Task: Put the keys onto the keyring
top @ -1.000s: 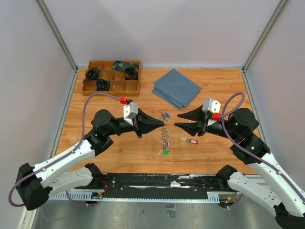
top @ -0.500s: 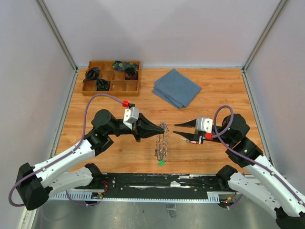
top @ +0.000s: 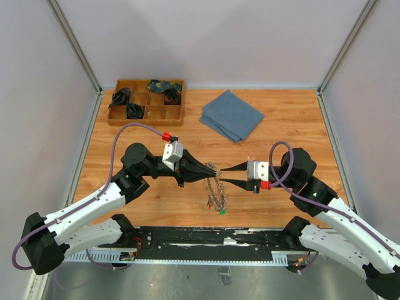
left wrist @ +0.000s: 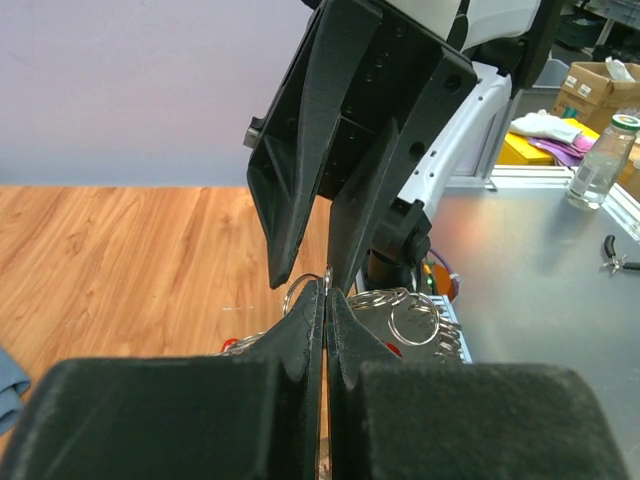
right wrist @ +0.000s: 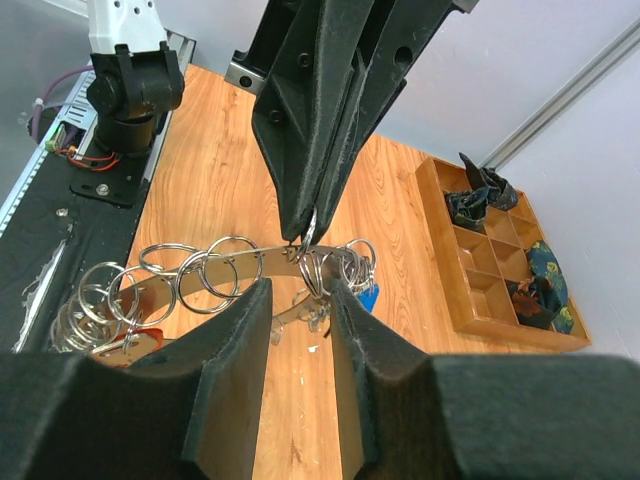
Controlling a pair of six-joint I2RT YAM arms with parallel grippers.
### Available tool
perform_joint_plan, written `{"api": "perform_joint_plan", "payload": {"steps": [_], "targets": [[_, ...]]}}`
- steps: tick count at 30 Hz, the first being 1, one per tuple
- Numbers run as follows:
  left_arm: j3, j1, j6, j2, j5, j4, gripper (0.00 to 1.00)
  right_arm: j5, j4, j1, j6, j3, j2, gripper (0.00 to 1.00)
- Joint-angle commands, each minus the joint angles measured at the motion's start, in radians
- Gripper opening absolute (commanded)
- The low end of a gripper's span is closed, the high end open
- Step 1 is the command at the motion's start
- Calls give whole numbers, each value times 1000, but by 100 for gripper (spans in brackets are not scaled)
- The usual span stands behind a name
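Note:
The keyring (top: pixel 216 190) is a metal band strung with small rings and silver keys, dangling over the table's middle. My left gripper (top: pixel 209 172) is shut on one thin ring at its top, the pinch showing in the left wrist view (left wrist: pixel 327 290). A green-tagged key (top: pixel 221 212) hangs lowest. My right gripper (top: pixel 221 175) faces the left one from the right, tips nearly meeting it. In the right wrist view its fingers (right wrist: pixel 298 290) stand apart just short of the keyring band (right wrist: pixel 225 262), with nothing between them. The right fingertip (right wrist: pixel 342 296) is close to a ring cluster by a blue tag (right wrist: pixel 367 298).
A wooden compartment tray (top: pixel 147 122) with dark items sits at the back left, seen too in the right wrist view (right wrist: pixel 480 270). A folded blue cloth (top: pixel 232 115) lies at the back centre. Grey walls close three sides.
My right gripper has swung left and come up to the keyring. The left gripper carried the bunch slightly toward the front. The red-tagged key that lay on the table no longer shows.

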Motion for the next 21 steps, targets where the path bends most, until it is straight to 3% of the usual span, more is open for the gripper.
{"api": "perform_joint_plan", "payload": {"steps": [1, 6, 12, 21], "targets": [[43, -3, -10, -2, 25, 68, 1, 17, 24, 29, -57, 24, 10, 31], [43, -3, -10, -2, 32, 66, 1, 18, 15, 37, -67, 35, 25, 28], [43, -3, -10, -2, 35, 65, 0, 22, 14, 52, -63, 37, 25, 10], [43, -3, -11, -2, 37, 62, 1, 15, 61, 67, -37, 25, 15, 15]]}}
